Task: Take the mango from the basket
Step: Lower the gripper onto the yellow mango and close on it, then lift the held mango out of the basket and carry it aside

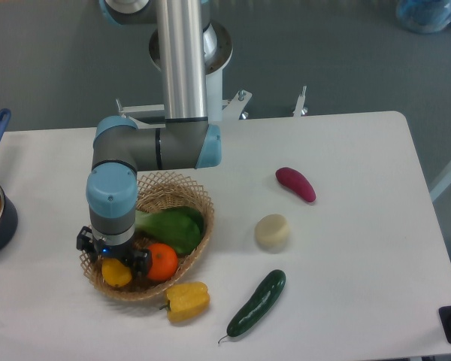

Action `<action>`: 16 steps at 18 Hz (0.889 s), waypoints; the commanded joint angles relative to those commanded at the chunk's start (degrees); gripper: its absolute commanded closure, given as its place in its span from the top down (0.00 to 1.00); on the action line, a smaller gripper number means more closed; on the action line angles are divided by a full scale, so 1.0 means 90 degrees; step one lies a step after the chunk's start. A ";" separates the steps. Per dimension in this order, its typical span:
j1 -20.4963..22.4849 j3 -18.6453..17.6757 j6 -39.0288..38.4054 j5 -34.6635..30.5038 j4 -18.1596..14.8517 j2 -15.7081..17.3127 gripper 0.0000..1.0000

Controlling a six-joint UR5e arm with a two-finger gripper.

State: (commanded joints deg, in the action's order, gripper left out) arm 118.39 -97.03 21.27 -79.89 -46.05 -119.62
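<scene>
Cucumber (257, 302), glossy and dark, and a lumpy yellow pepper (186, 300) lay nearest. Behind, the gripper (114, 260) straddled the smooth yellow mango (116, 273) in the woven wicker basket (182, 191)'s near-left end; whether it gripped was unclear. Round orange (161, 262) sat beside.

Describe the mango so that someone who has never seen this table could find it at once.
Find the wicker basket at the table's front left, under the arm. The mango lies in its near left end, right below the gripper, beside the orange. It is smooth, plain yellow; the lumpy yellow pepper sits outside the basket.
</scene>
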 joint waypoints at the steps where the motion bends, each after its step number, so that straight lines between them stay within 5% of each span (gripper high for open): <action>1: 0.0000 0.0000 0.0000 0.0000 -0.0010 0.0010 0.58; 4: 0.0000 0.0000 -0.0010 -0.0175 0.0000 0.0030 0.35; 16: 0.0097 0.0087 0.0068 -0.0293 0.0000 0.0849 0.34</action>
State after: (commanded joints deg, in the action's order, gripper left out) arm 119.26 -96.24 21.88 -82.53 -46.06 -111.98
